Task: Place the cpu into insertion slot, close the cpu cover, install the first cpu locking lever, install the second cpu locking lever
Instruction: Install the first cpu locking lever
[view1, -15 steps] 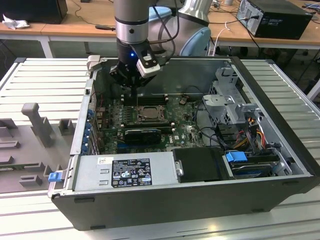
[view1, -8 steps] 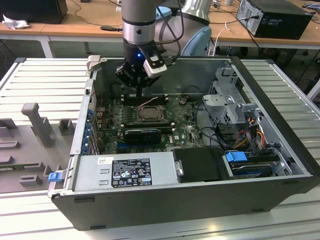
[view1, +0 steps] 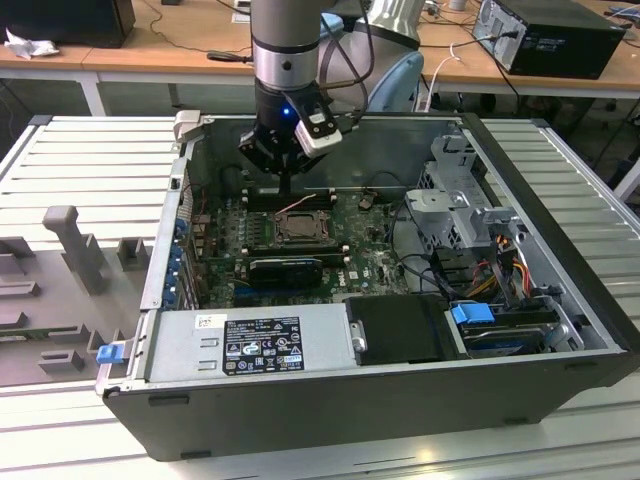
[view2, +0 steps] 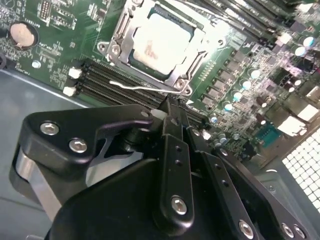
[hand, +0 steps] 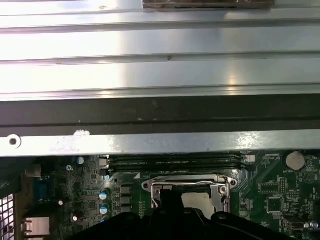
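Observation:
The cpu (view2: 159, 41) lies flat in the insertion slot (view1: 298, 228), pale and square. The silver cpu cover (view2: 119, 40) is folded down around it, with its window framing the chip. A thin wire locking lever (view2: 132, 85) runs along the socket edge nearest my gripper. My gripper (view2: 169, 107) is shut with nothing in it, and its tip hovers just beside that lever. From the exterior view the gripper (view1: 286, 188) hangs over the far edge of the socket. In the first wrist view the cpu (hand: 202, 200) and cover (hand: 187, 181) show just past the dark gripper (hand: 167, 207).
The motherboard sits inside an open computer case (view1: 560, 250). A black expansion card (view1: 285, 270) lies in front of the socket, and the power supply (view1: 250, 345) in front of that. Memory slots (view2: 107, 80) flank the socket. A drive cage (view1: 455, 200) and cables stand at the exterior view's right.

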